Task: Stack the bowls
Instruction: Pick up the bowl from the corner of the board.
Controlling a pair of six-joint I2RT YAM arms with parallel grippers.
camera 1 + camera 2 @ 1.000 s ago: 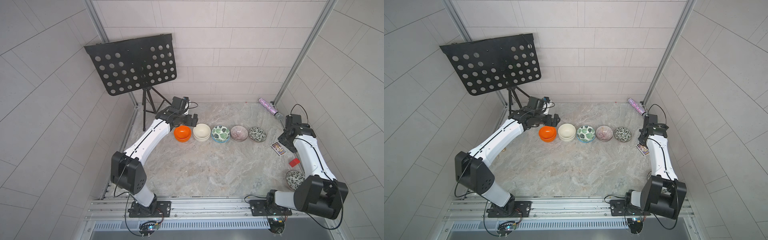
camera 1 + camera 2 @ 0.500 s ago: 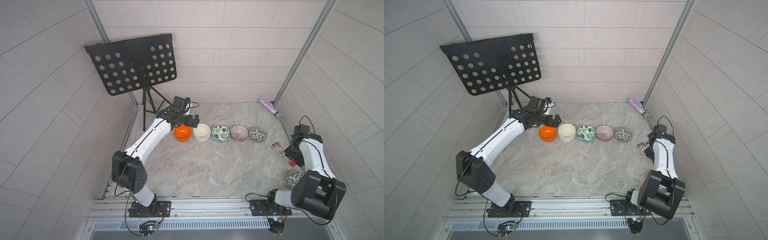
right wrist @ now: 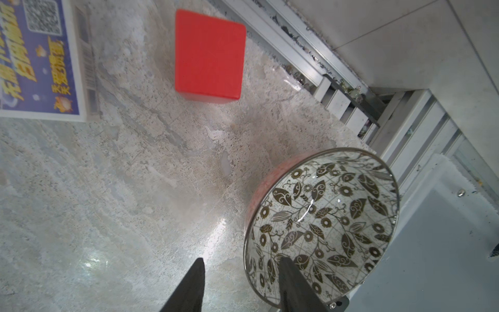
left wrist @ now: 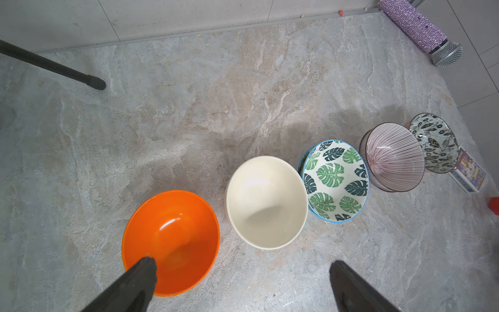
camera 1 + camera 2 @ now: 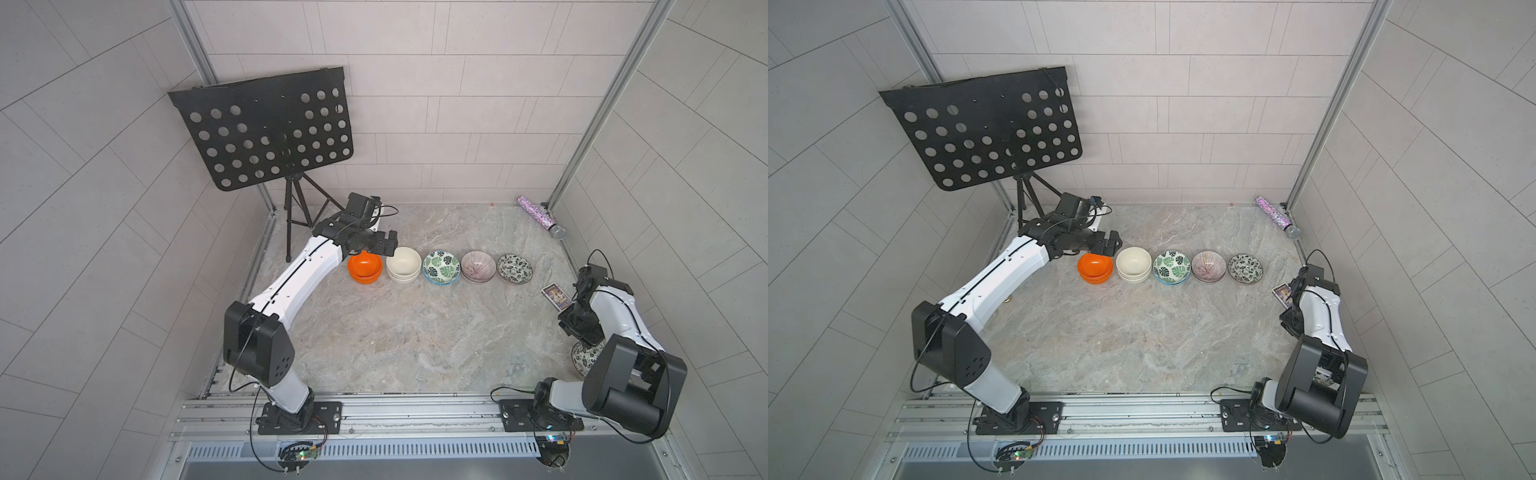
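Retreat from the row: the right hand (image 3: 241,260) now straddles the rim of the lone dark leaf bowl (image 3: 324,224), fingers apart, nothing pinched, so a pickup looks close. The left hand (image 4: 241,262) hangs released above the orange bowls (image 4: 172,237).

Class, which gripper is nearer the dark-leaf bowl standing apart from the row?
Right. The right gripper straddles the rim of the dark-leaf bowl; the left gripper is far off, at the orange bowls.

Bowl row (image 5: 441,267) behind lone bowl (image 3: 321,229)
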